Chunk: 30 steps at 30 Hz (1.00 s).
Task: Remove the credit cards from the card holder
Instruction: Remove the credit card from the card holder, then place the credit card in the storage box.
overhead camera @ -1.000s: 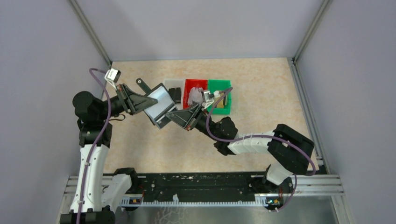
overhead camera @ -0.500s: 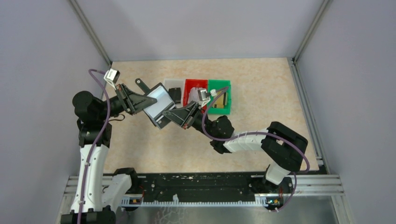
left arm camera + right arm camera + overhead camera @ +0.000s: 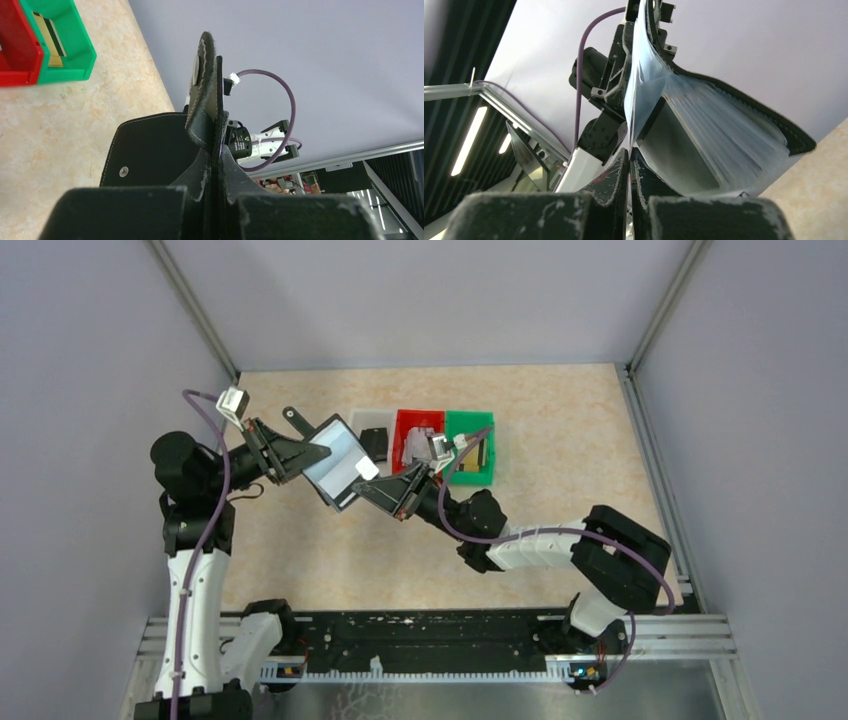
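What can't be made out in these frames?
- Right wrist view: the thin sheet pinched by the right gripper is edge-on; card or sleeve, unclear.
- Top view: glare on the card holder hides any cards inside.
- Top view: the right arm covers part of the red bin.

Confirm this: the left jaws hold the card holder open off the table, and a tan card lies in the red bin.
Wrong bin: the tan card lies in the green bin, as the left wrist view shows. The rest stands.
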Tool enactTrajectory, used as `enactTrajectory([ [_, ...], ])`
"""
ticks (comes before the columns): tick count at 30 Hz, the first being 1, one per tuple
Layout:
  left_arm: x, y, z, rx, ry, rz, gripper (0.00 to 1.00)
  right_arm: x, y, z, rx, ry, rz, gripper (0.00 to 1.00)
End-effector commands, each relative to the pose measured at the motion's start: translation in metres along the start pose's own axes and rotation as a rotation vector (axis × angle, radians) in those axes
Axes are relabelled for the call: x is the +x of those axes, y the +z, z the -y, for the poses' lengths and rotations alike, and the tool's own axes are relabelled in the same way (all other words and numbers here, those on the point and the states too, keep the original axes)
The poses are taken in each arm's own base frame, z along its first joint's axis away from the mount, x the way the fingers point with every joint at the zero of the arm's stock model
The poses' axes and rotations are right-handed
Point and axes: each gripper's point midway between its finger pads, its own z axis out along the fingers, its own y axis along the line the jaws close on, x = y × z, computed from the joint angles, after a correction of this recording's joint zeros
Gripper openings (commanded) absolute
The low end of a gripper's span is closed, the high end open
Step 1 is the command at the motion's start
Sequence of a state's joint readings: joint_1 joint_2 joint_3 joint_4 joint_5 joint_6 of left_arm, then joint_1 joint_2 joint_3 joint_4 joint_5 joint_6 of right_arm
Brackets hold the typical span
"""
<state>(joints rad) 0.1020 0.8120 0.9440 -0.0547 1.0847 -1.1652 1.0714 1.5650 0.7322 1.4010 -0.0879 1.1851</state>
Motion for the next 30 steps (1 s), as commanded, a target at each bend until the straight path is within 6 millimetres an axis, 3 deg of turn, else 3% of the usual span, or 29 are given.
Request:
enactTrajectory([
  [1, -0.013, -0.003, 0.016, 0.007, 0.093, 0.056, 0.00, -0.010, -0.004, -0.032, -0.082, -0.020, 0.022, 0.00],
  [4, -0.019, -0.003, 0.014, -0.010, 0.150, 0.068, 0.00, -0.009, -0.012, -0.028, -0.052, 0.000, -0.007, 0.00],
  [7, -0.024, -0.002, -0.002, -0.061, 0.174, 0.057, 0.00, -0.011, -0.027, -0.020, 0.011, 0.014, -0.048, 0.00],
  [11, -0.027, -0.003, -0.020, -0.140, 0.253, 0.038, 0.00, -0.030, -0.057, -0.006, 0.169, -0.049, -0.074, 0.00],
  [15, -0.024, -0.007, -0.020, -0.150, 0.400, 0.013, 0.00, -0.056, -0.082, 0.020, 0.438, -0.223, -0.145, 0.00],
  [18, -0.023, -0.009, -0.018, -0.145, 0.501, -0.006, 0.00, -0.080, -0.100, 0.045, 0.630, -0.300, -0.197, 0.00],
  [22, -0.016, -0.009, -0.021, -0.116, 0.522, -0.059, 0.00, -0.107, -0.112, 0.086, 0.783, -0.263, -0.266, 0.00],
  [26, -0.001, -0.008, -0.036, -0.080, 0.451, -0.127, 0.00, -0.123, -0.109, 0.129, 0.898, -0.275, -0.380, 0.00],
  [30, 0.004, -0.011, -0.032, -0.069, 0.495, -0.149, 0.00, -0.136, -0.109, 0.185, 1.048, -0.321, -0.512, 0.00],
])
